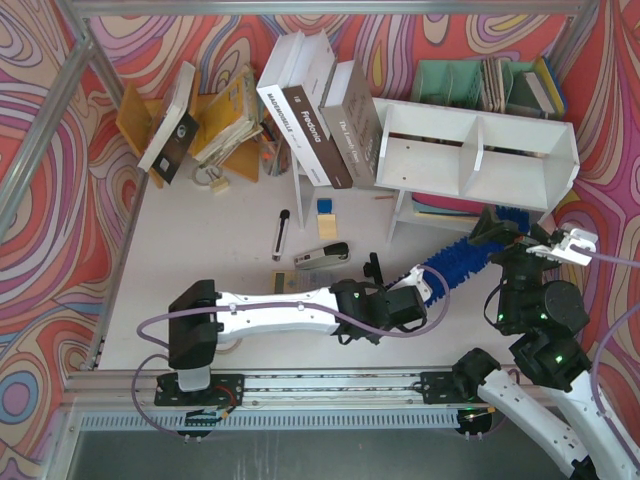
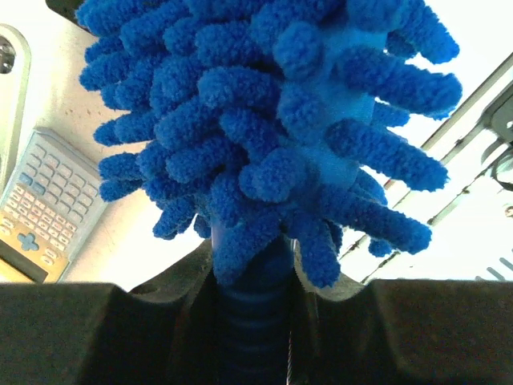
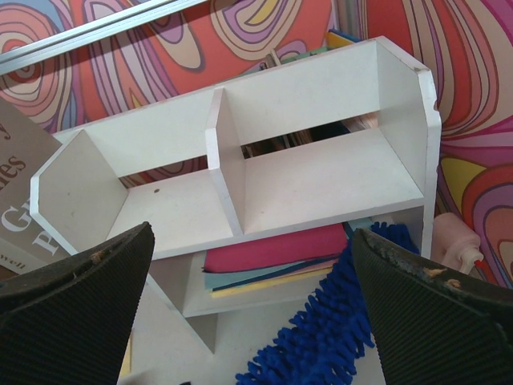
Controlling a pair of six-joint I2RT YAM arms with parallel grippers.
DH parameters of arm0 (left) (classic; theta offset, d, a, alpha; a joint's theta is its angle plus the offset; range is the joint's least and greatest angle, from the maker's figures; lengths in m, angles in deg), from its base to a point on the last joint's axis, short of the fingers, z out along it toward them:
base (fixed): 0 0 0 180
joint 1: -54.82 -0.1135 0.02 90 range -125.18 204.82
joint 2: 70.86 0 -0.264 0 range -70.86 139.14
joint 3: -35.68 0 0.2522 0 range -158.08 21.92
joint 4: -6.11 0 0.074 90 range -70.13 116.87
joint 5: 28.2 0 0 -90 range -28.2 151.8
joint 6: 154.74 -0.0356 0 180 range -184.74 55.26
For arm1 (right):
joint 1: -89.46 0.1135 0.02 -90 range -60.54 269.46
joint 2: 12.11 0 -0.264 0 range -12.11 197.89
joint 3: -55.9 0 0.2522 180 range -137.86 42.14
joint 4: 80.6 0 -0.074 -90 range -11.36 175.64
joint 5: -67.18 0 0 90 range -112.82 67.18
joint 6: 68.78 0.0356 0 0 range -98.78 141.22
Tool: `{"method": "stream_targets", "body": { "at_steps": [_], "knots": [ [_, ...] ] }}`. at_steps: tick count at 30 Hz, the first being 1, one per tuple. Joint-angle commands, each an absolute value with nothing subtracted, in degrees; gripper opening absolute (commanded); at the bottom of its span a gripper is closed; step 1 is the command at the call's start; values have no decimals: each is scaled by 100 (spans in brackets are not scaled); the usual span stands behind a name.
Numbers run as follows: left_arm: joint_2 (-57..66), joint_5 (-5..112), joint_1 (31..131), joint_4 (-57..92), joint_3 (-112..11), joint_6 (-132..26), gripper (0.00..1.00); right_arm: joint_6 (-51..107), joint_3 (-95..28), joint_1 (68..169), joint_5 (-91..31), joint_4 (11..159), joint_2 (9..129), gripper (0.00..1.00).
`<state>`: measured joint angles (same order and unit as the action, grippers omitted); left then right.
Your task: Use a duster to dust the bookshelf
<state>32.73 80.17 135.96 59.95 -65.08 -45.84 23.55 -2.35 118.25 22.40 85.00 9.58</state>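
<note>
The white bookshelf [image 1: 480, 150] stands at the back right, both compartments bare in the right wrist view [image 3: 240, 184]. The blue duster [image 1: 465, 258] slants from the table middle toward the space under the shelf's right end. My left gripper [image 1: 420, 296] is shut on its short ribbed handle [image 2: 252, 321]. The fluffy head [image 2: 272, 128] fills the left wrist view. My right gripper [image 1: 505, 245] hovers over the head's far end, open, facing the shelf. Between its wide-apart fingers [image 3: 433, 313] I see the shelf front and the duster [image 3: 321, 337] below, untouched.
Pink, teal and yellow sheets [image 3: 272, 257] lie under the shelf. Large books [image 1: 320, 110] lean against its left end. An orange rack [image 1: 215, 120] stands back left and a teal organiser [image 1: 480, 85] behind. A stapler [image 1: 320, 255], a pen [image 1: 282, 235], a calculator [image 2: 44, 208] and a small bottle [image 1: 565, 243] lie about.
</note>
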Motion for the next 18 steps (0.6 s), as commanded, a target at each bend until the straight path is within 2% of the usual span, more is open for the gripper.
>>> {"method": "stream_targets", "body": {
  "at_steps": [1,12,18],
  "knots": [
    [3440,8098,13603,6173,-6756,-4687,0,2246,-204,11802,2342,8693,881,99],
    [2746,8365,13605,5676,-6900,-4795,0,2245,-205,11802,2333,8687,855,99],
    [3053,8105,13603,5739,-6859,-4768,0,2246,-204,11802,2333,8687,855,99]
  ]
}}
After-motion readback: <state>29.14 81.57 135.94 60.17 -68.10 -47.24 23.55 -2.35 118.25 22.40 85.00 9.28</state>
